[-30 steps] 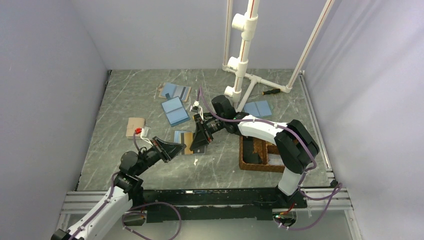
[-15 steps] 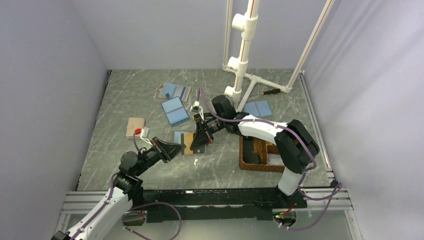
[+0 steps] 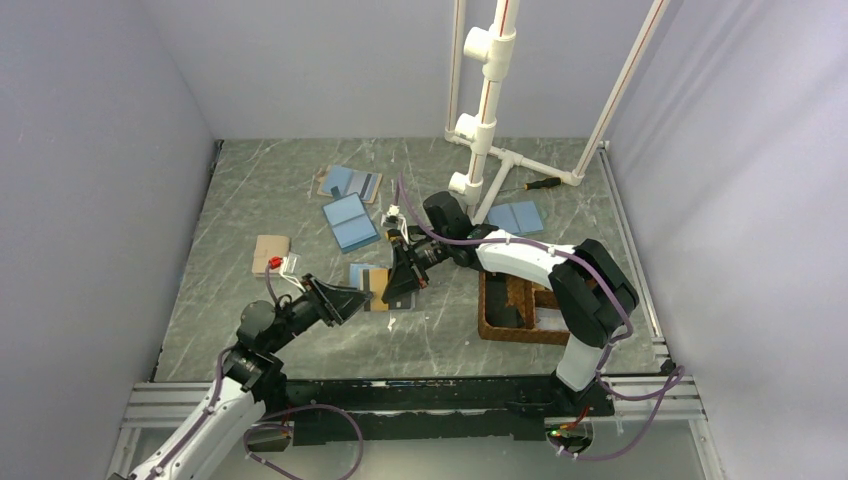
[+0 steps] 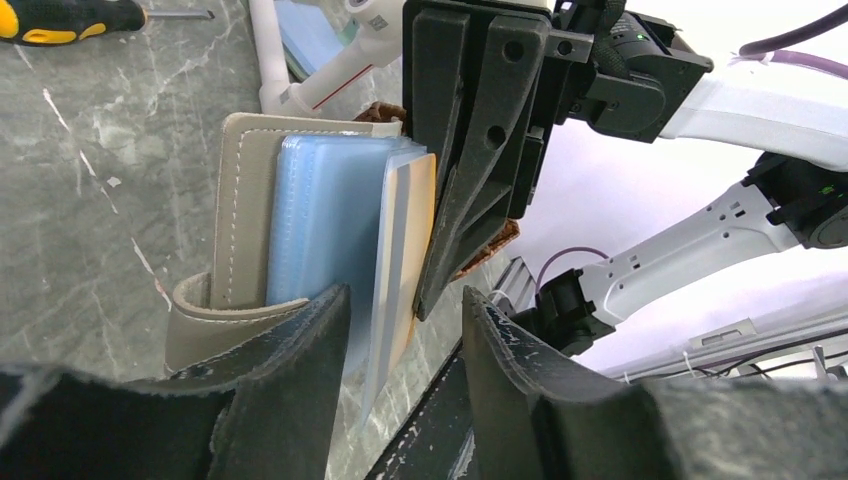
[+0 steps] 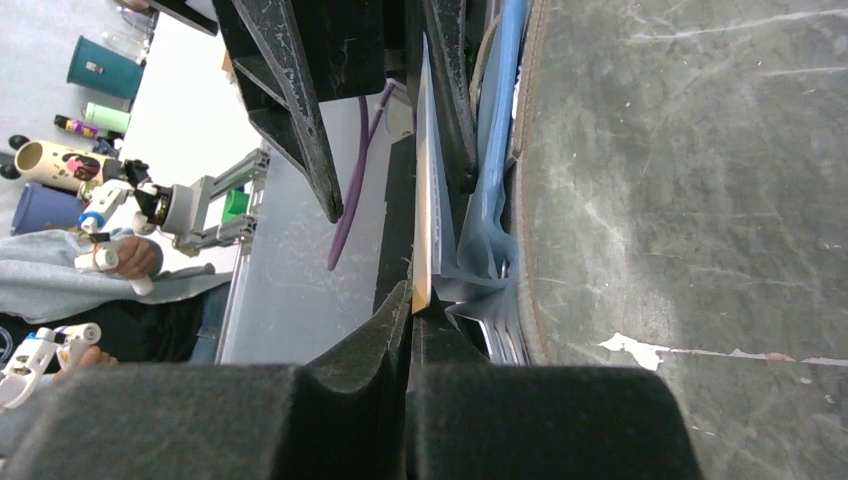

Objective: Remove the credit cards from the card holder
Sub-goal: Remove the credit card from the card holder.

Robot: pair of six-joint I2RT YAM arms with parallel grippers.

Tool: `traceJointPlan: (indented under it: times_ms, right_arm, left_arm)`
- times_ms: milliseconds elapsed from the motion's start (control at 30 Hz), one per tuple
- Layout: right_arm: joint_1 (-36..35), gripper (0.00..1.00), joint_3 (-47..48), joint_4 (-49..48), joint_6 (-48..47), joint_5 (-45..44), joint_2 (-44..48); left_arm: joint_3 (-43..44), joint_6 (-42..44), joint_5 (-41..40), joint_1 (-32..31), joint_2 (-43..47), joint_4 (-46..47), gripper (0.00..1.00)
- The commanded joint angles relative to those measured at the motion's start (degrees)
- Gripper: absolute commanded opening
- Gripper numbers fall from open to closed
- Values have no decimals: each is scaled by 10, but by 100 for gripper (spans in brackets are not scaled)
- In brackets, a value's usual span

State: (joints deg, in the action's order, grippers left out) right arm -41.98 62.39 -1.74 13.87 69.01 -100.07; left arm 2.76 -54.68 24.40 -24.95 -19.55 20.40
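Middle of the table [image 3: 250, 190], and both arms are crowded onto the holder [image 3: 368, 276], which is held open in the air between them with its tan cover clear of the marble and its blue sleeves fanned upward. The right gripper [image 5: 410, 308] comes in from the far right, jaws pressed together, pinching the edge of a card [image 5: 422, 200] with an orange side that stands up out of the sleeves. Opposite it, the left gripper [image 4: 405, 305] sits well above the table at the holder's near left end, jaws partly apart. The curled tan flap lies just beside one of its fingers [image 4: 290, 380], and the ends of the sleeves and the card show in the gap. Whether those fingers touch anything, I cannot tell. To the right, just beside the right arm, sits the wicker tray [image 3: 497, 325]. Further back lie more holders, a blue one [image 3: 349, 222] closest, and a screwdriver [image 3: 545, 183] at the far right.
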Motion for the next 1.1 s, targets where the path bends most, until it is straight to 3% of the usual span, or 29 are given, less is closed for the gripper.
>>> traceJointPlan:
  times_ms: [0, 267, 400, 433, 567, 700, 733, 833, 900, 1000, 1067]
  right_arm:
    - [1, 0, 19, 4, -27, 16, 13]
    - [1, 0, 20, 9, -35, 21, 11]
    - [1, 0, 20, 11, -38, 24, 10]
    - [1, 0, 20, 11, -39, 26, 10]
    - [1, 0, 21, 15, -43, 26, 9]
    - [1, 0, 23, 15, -48, 24, 8]
    - [1, 0, 24, 21, -50, 23, 8]
    - [1, 0, 27, 40, -64, 22, 7]
    - [1, 0, 29, 48, -74, 20, 7]
    - [1, 0, 35, 70, -97, 22, 7]
    - [1, 0, 41, 91, -123, 23, 6]
  left_arm:
    - [26, 12, -15, 1, 20, -48, 51]
    - [27, 11, -33, 1, 53, -88, 47]
    - [28, 13, -32, 1, 58, -94, 38]
    - [28, 13, -32, 1, 57, -93, 31]
    - [28, 15, -28, 1, 53, -86, 19]
    - [29, 17, -23, 1, 53, -85, 18]
    - [29, 19, -20, 1, 53, -86, 20]
    - [46, 33, -26, 1, 59, -131, 49]
    - [69, 58, -34, 1, 73, -194, 62]
    - [109, 102, -63, 1, 101, -303, 73]
    - [130, 117, -92, -1, 122, -360, 85]
